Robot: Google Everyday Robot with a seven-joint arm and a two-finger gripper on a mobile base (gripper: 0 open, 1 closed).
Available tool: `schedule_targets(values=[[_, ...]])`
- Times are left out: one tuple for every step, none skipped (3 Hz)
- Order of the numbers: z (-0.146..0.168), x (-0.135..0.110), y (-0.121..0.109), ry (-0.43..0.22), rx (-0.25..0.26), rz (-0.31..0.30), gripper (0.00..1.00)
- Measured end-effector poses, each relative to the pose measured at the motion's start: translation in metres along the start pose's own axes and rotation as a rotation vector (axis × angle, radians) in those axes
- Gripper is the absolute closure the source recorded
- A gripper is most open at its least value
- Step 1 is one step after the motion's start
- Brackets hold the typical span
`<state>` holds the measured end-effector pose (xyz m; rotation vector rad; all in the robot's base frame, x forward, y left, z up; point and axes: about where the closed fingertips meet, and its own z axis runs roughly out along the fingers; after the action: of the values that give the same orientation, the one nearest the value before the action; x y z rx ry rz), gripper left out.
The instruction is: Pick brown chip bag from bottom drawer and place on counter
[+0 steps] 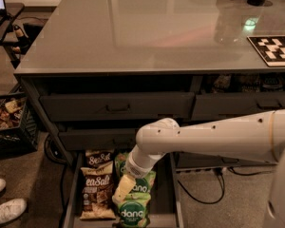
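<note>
Now | fingers (pixel 124 187) over green bags (pixel 133 213), beside brown chip bag (pixel 97 190) | opening unclear | bottom drawer (pixel 176 198) walls close

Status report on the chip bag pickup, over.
Pincer down in the bottom drawer, over the green dang bags. Both brown chip bags lie beside it, not yet lifted. The front one partly covers the rear one.

Brown chip bag (pixel 97 192) flat in bottom drawer (pixel 163 198), claw (pixel 123 188) beside it.
</note>
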<state>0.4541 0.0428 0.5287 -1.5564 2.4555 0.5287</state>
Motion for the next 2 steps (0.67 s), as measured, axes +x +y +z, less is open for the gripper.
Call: schedule_targets(values=[[0.0124,0.0056,0.002,0.008,-0.026,0.012,0.0],[0.0211,0.0047,0.0031,0.006,-0.036,0.011,0.0]])
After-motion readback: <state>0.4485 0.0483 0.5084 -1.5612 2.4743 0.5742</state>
